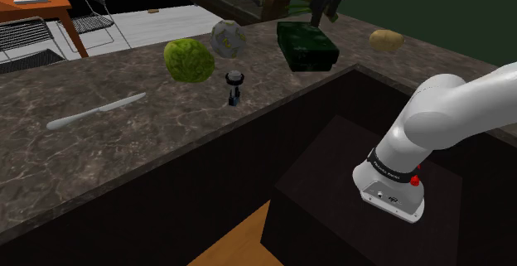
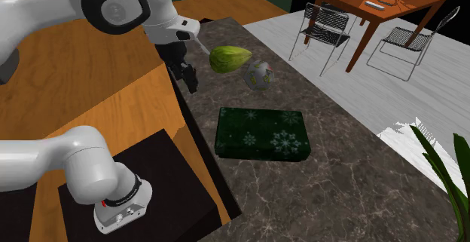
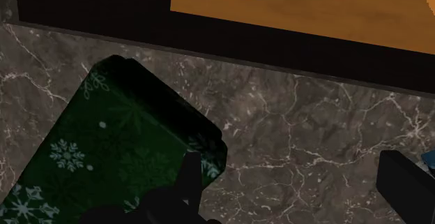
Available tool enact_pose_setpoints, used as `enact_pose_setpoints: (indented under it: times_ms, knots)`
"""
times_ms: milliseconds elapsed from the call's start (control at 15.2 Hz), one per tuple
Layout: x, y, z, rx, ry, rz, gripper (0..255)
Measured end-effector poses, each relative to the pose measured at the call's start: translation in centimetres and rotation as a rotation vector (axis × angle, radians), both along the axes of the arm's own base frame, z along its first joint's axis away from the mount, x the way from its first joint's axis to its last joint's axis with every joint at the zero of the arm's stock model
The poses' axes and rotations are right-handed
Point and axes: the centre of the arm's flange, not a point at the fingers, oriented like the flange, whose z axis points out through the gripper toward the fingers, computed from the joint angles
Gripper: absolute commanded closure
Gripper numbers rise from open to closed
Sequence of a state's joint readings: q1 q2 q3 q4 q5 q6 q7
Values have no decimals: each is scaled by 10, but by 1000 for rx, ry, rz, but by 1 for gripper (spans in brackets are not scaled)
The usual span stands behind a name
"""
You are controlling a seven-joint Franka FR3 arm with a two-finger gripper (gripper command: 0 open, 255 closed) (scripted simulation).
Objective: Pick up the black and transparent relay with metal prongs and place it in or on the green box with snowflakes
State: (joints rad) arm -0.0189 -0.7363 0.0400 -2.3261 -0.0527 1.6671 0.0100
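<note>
The relay (image 1: 234, 86) is small, with a dark clear top and a bluish base, and stands upright on the marble counter (image 1: 124, 152) in front of a green leafy head. The dark green box with pale snowflakes (image 1: 306, 45) lies flat further along the shoulder view's right (image 2: 261, 133) (image 3: 104, 160). My gripper (image 1: 325, 7) hangs high above the counter, open and empty (image 2: 188, 78). In the wrist view the gripper (image 3: 300, 188) is beside the box's corner, over bare marble near the counter's edge. A blue speck at that view's edge may be the relay.
A grey knife (image 1: 95, 111) lies at the counter's near left. A green leafy head (image 1: 189, 60), a mottled grey ball (image 1: 228, 38) and a potato (image 1: 386, 38) sit around the box. A wooden table (image 2: 376, 7) with wire chairs stands beyond the counter; a plant (image 2: 444, 173) is at the second exterior view's right.
</note>
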Motion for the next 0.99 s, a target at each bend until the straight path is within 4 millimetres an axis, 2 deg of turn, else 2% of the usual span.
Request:
enact_pose_setpoints:
  times_ms: [132, 330, 990]
  knots:
    - [3, 5, -2, 1, 2, 4, 0]
    - [24, 29, -11, 5, 13, 28, 0]
    - [89, 136, -54, 21, 56, 118, 0]
